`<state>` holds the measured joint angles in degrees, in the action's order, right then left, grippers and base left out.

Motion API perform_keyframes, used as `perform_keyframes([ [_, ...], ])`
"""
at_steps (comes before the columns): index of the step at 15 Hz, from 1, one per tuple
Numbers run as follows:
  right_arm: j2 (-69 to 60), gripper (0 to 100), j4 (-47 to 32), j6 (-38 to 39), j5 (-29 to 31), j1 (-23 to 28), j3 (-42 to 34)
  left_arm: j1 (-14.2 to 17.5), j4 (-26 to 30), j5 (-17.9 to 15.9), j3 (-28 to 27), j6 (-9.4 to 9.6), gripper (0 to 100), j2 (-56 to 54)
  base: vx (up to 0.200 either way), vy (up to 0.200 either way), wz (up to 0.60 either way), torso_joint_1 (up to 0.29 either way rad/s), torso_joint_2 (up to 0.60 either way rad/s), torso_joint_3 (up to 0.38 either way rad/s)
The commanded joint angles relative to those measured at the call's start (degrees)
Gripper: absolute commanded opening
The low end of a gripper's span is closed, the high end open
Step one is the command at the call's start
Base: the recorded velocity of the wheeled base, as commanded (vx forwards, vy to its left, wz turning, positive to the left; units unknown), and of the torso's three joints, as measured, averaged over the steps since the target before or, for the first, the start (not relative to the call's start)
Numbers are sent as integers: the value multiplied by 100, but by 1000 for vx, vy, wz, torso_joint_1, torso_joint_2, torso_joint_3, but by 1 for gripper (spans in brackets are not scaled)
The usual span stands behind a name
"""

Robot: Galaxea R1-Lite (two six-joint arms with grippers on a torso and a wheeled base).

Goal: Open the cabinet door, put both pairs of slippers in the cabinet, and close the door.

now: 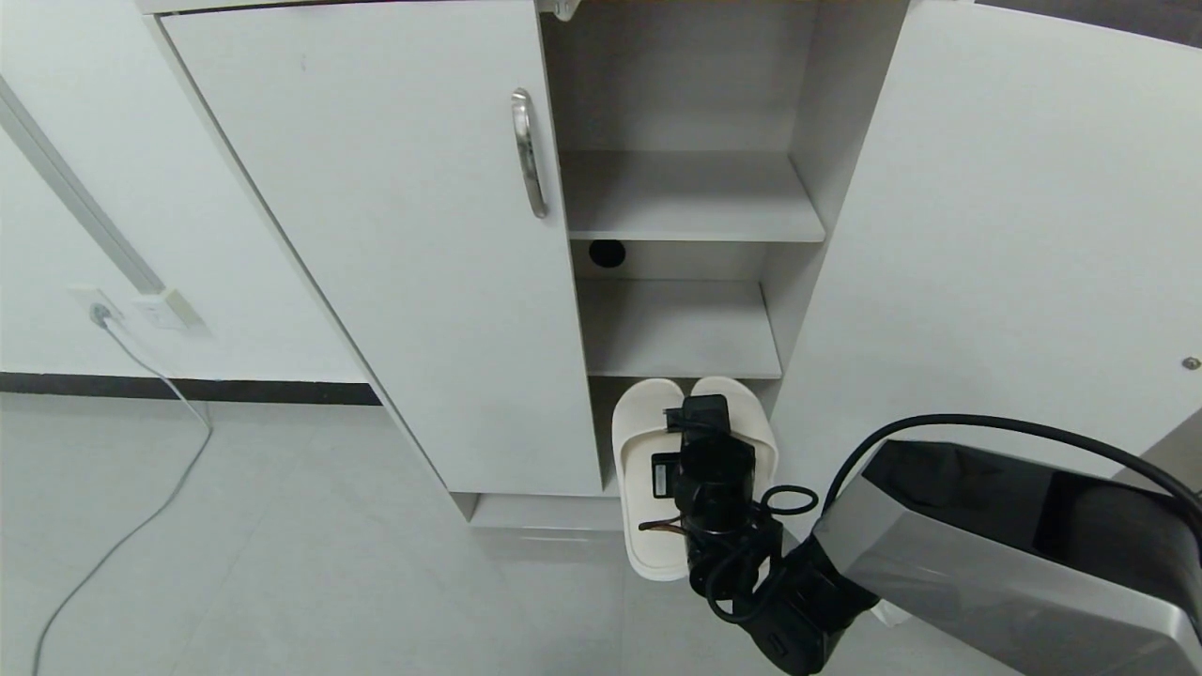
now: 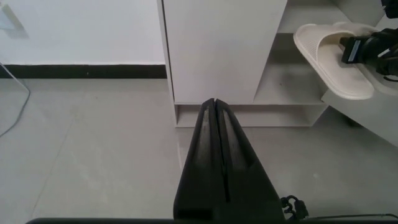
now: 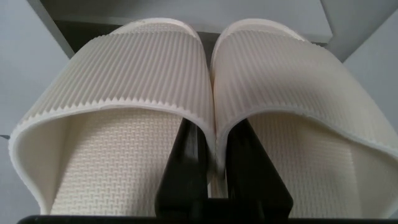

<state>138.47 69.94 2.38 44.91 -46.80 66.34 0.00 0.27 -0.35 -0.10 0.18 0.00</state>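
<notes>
A pair of cream slippers (image 1: 640, 441) hangs side by side at the mouth of the cabinet's bottom compartment, toes pointing in under the lowest shelf (image 1: 678, 330). My right gripper (image 1: 700, 413) is shut on their two inner edges; its fingers (image 3: 186, 168) pinch the edges where the ribbed straps (image 3: 143, 81) meet. From the left wrist view the slippers (image 2: 329, 53) are lifted off the cabinet floor, and the right gripper (image 2: 373, 50) is on them. My left gripper (image 2: 214, 106) is shut and empty, low over the floor in front of the closed left door (image 1: 376, 235).
The right door (image 1: 986, 235) stands swung open beside the right arm. The left door carries a metal handle (image 1: 529, 153). Two bare shelves, the upper (image 1: 685, 197). A grey cable (image 1: 141, 507) runs from a wall socket (image 1: 99, 312) across the left floor.
</notes>
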Motion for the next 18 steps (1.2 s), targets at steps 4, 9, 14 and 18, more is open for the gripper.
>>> perform_keyframes([
  [4, -84, 0, 196, -141, 0, -5, 2, 0, 0, 0, 1, -1, 0, 0, 200, 0, 0, 1, -4, 1],
  [9, -5, 0, 240, -176, 0, 4, -7, 0, 0, 0, 1, -1, 0, 9, 200, 0, 0, -2, 3, 3],
  [14, 171, 0, -42, -185, -26, 101, 459, 0, 0, 0, 1, -1, 0, 9, 120, 0, 0, 1, 1, 2],
  [18, 567, 0, -815, -176, -44, 338, 1654, 0, 0, 0, 1, -1, 0, 9, 0, 0, 0, 0, 0, 0],
])
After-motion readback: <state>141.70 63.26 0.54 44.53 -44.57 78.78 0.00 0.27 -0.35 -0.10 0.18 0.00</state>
